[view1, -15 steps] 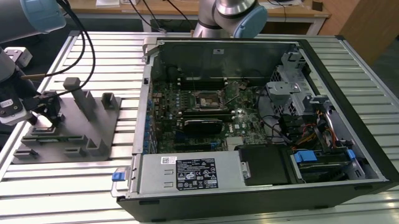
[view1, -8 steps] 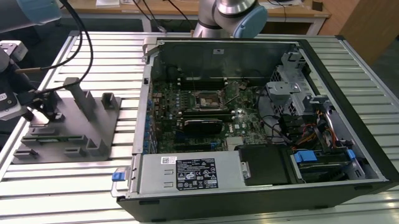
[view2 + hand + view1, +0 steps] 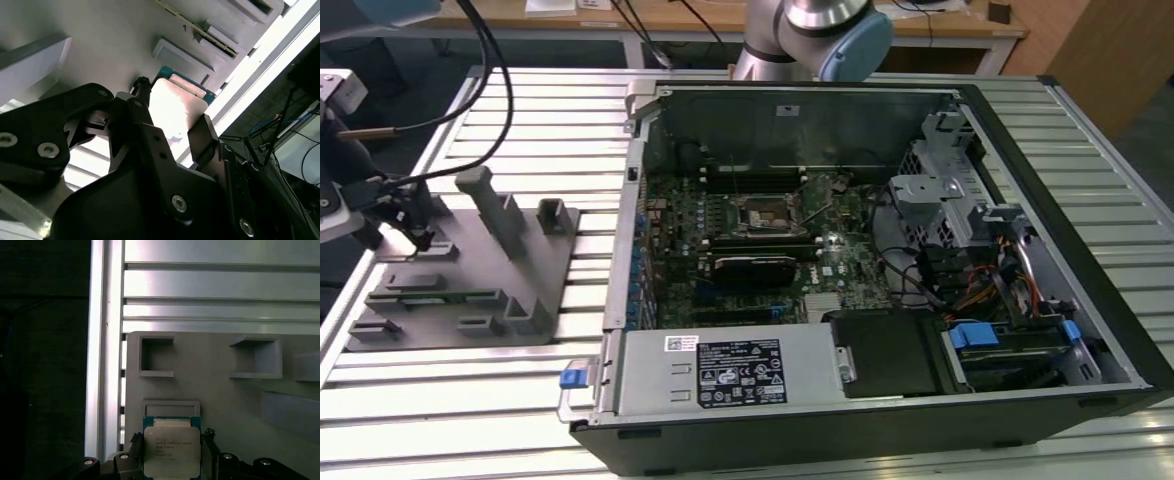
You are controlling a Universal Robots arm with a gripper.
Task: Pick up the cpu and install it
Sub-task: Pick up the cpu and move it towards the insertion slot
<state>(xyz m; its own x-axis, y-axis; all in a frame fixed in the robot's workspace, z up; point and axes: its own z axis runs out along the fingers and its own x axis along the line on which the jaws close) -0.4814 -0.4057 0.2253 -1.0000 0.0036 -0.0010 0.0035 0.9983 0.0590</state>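
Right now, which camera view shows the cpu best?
The first wrist view: the cpu faces the camera, its silvery top plain, at the gripper. The second wrist view shows it slanted and washed by glare. In the exterior view it is too small to tell, near the grey holder.

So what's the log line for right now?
gripper: shut on the cpu | where: at the grey holder block, beside the open computer case | lifted: cannot tell

Claw (image 3: pixel 171 436) tight around the cpu (image 3: pixel 171 452)
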